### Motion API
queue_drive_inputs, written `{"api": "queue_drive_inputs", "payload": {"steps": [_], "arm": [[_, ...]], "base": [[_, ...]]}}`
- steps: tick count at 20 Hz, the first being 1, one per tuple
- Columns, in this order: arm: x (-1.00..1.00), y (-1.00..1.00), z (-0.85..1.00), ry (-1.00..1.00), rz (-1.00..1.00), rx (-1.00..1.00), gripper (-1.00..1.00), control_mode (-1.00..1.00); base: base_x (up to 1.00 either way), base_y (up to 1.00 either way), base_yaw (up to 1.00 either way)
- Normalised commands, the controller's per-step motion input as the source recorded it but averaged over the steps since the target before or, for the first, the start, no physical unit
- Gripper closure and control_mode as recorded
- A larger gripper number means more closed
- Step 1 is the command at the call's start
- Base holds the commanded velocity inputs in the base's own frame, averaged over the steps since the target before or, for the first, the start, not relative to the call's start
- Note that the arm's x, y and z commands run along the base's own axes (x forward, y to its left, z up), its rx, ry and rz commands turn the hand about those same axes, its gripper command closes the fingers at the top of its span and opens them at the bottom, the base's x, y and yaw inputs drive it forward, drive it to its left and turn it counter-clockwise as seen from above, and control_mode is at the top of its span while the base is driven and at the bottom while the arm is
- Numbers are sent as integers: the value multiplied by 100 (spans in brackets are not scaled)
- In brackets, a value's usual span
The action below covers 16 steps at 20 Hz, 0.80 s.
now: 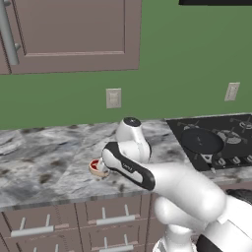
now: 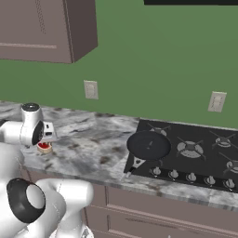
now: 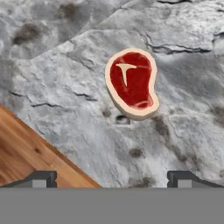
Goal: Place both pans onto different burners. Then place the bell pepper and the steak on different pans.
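The steak, a red slab with a pale fat rim, lies flat on the grey marble counter. My gripper hangs above it, open, with nothing between the fingertips; the steak sits ahead of the gap. From the base, the steak lies near the counter's front, partly behind my arm. One black pan rests on the front left burner of the cooktop, its handle pointing toward the front edge. Free burners lie to its right. The second pan and the bell pepper are out of view.
The counter edge and wood floor show at the lower left of the hand view. Silver knobs line the cooktop's front. Wall outlets and upper cabinets stand behind; drawers sit below.
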Motion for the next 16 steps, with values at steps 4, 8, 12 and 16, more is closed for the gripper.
{"api": "queue_drive_inputs", "payload": {"steps": [4,8,12,16], "arm": [[33,9,-26,3,0,-1,-100,-100],[32,15,-25,2,0,-1,-100,-100],[31,14,-25,1,0,-2,-100,-100],[33,11,-23,0,0,-1,-100,-100]], "base": [[0,0,0],[0,0,0],[0,0,0],[0,0,0]]}}
